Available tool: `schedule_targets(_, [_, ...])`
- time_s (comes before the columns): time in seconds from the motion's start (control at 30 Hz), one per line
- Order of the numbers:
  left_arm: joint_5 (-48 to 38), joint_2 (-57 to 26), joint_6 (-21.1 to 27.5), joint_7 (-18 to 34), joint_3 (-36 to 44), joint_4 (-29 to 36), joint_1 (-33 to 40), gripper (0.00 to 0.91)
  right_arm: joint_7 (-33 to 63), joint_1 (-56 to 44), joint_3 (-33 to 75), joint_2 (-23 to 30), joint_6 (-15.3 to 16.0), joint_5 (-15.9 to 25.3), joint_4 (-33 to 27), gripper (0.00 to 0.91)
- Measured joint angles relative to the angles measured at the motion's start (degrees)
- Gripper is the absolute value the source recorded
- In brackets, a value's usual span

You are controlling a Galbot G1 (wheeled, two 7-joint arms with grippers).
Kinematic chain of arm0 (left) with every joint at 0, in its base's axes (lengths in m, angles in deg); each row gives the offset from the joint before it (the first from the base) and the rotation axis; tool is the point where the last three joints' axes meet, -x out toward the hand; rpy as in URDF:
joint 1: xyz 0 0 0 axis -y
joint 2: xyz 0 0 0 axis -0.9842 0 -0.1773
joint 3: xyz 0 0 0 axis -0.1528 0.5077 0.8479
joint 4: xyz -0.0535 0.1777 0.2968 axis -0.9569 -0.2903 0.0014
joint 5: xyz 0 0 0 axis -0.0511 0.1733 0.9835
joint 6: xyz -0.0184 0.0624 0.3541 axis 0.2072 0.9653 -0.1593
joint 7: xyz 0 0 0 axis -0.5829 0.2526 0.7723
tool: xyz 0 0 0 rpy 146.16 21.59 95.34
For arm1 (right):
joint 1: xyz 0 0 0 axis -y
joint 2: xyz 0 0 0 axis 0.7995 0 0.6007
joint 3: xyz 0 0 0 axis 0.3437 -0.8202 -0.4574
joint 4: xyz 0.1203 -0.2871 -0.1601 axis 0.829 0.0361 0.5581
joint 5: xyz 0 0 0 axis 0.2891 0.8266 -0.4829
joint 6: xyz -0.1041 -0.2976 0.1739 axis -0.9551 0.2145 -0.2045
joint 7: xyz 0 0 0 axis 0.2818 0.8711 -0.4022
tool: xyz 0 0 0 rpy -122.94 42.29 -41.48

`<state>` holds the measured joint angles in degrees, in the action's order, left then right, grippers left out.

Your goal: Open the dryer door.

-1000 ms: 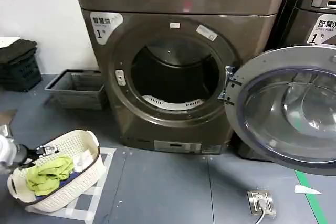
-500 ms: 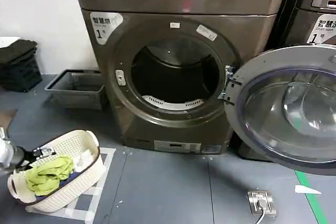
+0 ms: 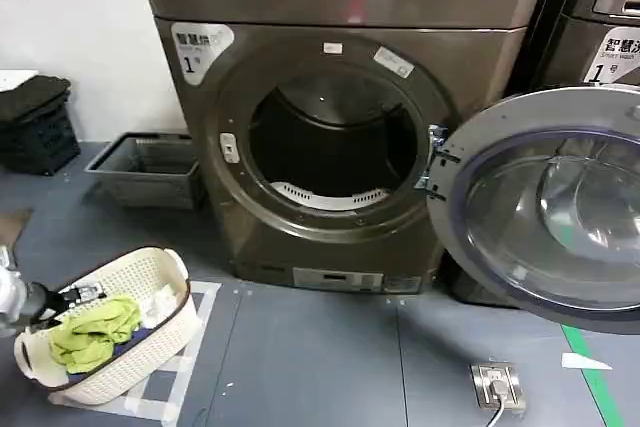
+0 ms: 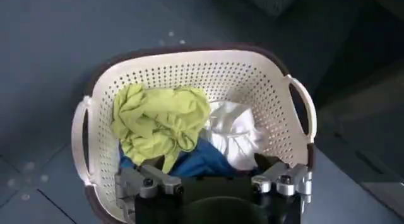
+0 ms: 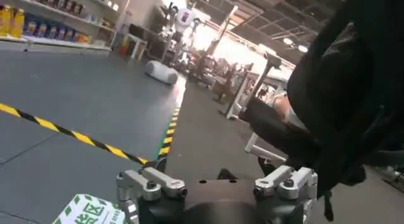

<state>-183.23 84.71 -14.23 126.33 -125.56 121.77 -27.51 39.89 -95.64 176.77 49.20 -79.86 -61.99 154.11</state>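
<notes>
The dryer door (image 3: 545, 212) already stands swung wide in my head view, hinged at the right edge of the drum opening (image 3: 333, 142) and hanging out to the robot's right, grey inner face and clear bowl turned toward me. I judge the opening step finished, or very nearly. The dryer (image 3: 340, 97) sits straight ahead. My left gripper (image 3: 75, 297) is low at the far left, just at the near rim of the laundry basket (image 3: 170, 319) on the floor, well apart from the door and on the opposite side of the machine. Any further push on the door would favour the right arm, since the door lies that way.

From the left wrist, I look down into the basket (image 4: 297, 112), holding a green cloth (image 4: 158, 121), a white cloth (image 4: 237, 134) and something blue. The left gripper (image 4: 214, 184) hangs above the clothes with its fingers spread and nothing between them.

From the right wrist, the right gripper (image 5: 214, 184) points away at an open hall with striped floor tape (image 5: 69, 135); its fingers sit apart and empty.
</notes>
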Motion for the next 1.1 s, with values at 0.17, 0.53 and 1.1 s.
schedule_targets(0.17, [-0.1, 0.1, 0.0, 0.0, 0.0, -0.4, -0.1, 0.907, 0.0, 0.2, -0.2, 0.2, -0.5, -0.1, 0.5, 0.907])
schedule_targets(0.53, [-2.5, 0.0, 0.0, 0.4, 0.1, -0.5, -0.5, 0.907, 0.0, 0.5, -0.8, 0.9, -0.8, -0.1, 1.4, 0.907])
schedule_targets(1.1, [-6.4, 0.3, 0.0, 1.7, 0.1, -0.5, -0.8, 0.907, -0.4, 0.4, -0.5, 0.6, -1.4, -0.2, 1.0, 0.907])
